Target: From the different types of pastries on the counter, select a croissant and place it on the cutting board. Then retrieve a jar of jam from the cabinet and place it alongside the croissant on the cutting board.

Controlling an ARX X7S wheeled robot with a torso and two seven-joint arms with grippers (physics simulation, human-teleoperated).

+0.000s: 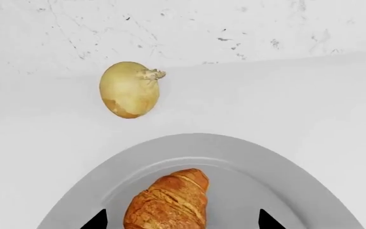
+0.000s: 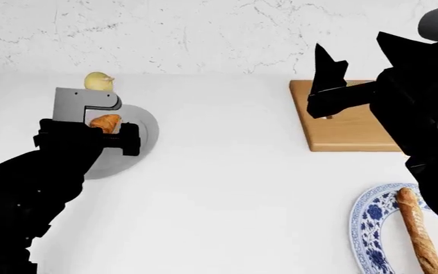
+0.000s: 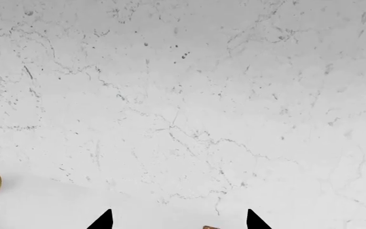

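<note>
— On the left of the white table [image 2: 219, 188], what sits where?
— The croissant [image 2: 105, 122] lies on a plain grey plate [image 2: 139, 142], with the yellow onion [image 2: 98, 81] just beyond it near the marble wall [image 2: 203, 34].
— And the left tool [image 1: 181, 222]?
— It hangs over the plate, its tips spread wide apart either side of the croissant, gripping nothing.
— The right tool [image 2: 356, 60]?
— Raised above the cutting board [image 2: 348, 123] at far right, fingers apart and empty.
— Anything else?
— A baguette [image 2: 417, 231] rests on a blue-patterned plate [image 2: 367, 225] at near right.
</note>
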